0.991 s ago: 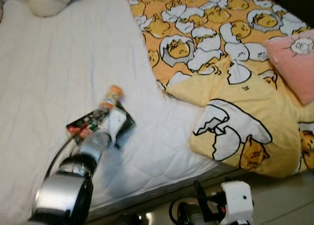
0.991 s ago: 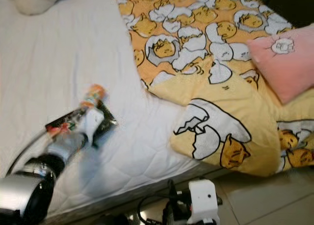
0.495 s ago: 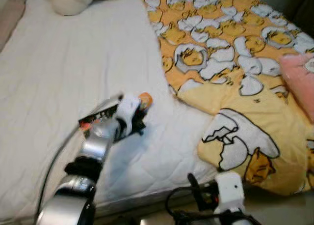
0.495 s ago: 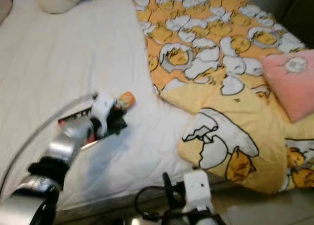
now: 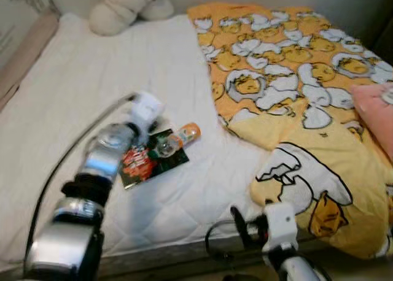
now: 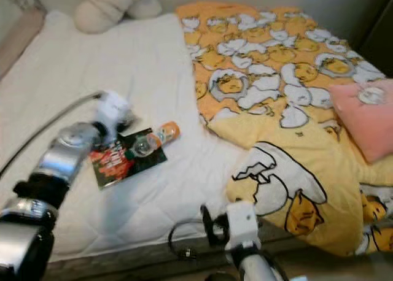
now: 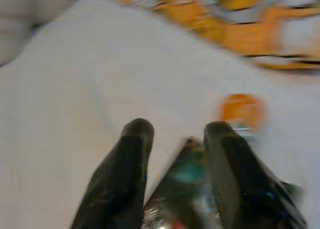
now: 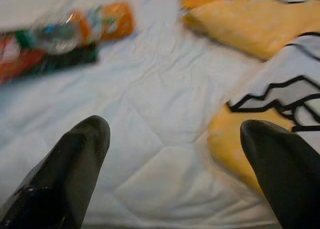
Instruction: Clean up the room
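A clear plastic bottle [image 5: 175, 141] with an orange end lies on a dark, colourful snack packet [image 5: 147, 163] on the white mattress [image 5: 73, 109]. My left gripper [image 7: 177, 129] is raised well above the packet, open, with nothing between its fingers. The bottle's orange end [image 7: 242, 111] lies beyond its fingertips. My right gripper [image 8: 175, 126] hangs low at the bed's front edge, open wide and empty. The bottle [image 8: 80, 26] and the packet [image 8: 45, 61] lie ahead of it.
A yellow and orange duvet with an egg print [image 5: 288, 97] covers the right half of the bed. A pink pillow [image 5: 376, 109] rests on it at far right. A cream plush toy [image 5: 126, 8] sits at the head of the bed.
The camera has tilted up and shows more of the bed. My left gripper was over the bottle and packet; it is now raised well above them, and the bottle lies free on the packet.
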You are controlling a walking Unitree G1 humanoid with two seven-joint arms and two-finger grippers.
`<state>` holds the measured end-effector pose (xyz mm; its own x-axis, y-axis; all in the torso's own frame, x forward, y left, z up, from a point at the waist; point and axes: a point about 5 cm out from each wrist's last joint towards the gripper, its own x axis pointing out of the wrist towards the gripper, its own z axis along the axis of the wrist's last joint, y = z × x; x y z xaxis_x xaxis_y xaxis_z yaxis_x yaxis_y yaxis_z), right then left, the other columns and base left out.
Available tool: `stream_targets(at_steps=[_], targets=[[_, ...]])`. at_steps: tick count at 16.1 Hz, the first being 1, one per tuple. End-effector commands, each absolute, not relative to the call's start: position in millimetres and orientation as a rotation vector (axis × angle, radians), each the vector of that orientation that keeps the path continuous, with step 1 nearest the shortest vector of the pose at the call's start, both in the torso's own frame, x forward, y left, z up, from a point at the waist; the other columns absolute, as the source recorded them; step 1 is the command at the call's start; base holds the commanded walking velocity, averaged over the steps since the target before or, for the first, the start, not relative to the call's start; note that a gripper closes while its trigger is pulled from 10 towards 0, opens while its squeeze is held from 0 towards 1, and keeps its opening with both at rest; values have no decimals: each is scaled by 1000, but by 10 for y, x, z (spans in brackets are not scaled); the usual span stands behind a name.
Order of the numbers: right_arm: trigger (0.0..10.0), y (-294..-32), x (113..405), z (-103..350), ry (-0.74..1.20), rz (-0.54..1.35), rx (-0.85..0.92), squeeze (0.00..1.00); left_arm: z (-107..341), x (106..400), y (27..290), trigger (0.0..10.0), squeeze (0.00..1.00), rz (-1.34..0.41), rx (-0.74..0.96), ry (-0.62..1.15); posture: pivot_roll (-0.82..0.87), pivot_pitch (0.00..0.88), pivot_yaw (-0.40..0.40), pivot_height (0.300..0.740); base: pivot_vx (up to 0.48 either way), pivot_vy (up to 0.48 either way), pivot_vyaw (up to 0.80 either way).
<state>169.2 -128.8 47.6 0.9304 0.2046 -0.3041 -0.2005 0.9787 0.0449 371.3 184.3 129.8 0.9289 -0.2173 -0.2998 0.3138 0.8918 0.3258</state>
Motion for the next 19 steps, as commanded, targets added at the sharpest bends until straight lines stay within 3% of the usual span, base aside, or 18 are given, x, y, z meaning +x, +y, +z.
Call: stream_targets(at_steps=[1, 5, 12, 17, 18, 19], targets=[[10000, -1384, 1723, 513, 286, 158, 53, 0, 1182, 3644, 1874, 10000, 1000, -211, 263, 279, -97, 0, 26, 740, 0, 0, 0], [10000, -1420, 1661, 499, 279, 129, 66, 0, 848, 3549, 1617, 10000, 1000, -269, 264, 338, -105, 0, 34, 740, 0, 0, 0], [10000, -1336, 1400, 496, 322, 156, 83, 0, 1003, 3773, 1368, 10000, 1000, -354, 408, 367, -173, 66, 47, 740, 0, 0, 0], [10000, -1307, 1199, 523, 353, 145, 82, 0, 912, 3741, 1191, 10000, 1000, -419, 386, 458, -226, 94, 60, 740, 0, 0, 0], [10000, -1306, 1183, 525, 356, 142, 83, 0, 928, 3752, 1198, 10000, 0, -408, 383, 451, -229, 97, 61, 740, 0, 0, 0], [10000, -1300, 1138, 529, 365, 142, 82, 0, 926, 3753, 1200, 10000, 0, -399, 400, 450, -236, 101, 59, 740, 0, 0, 0]])
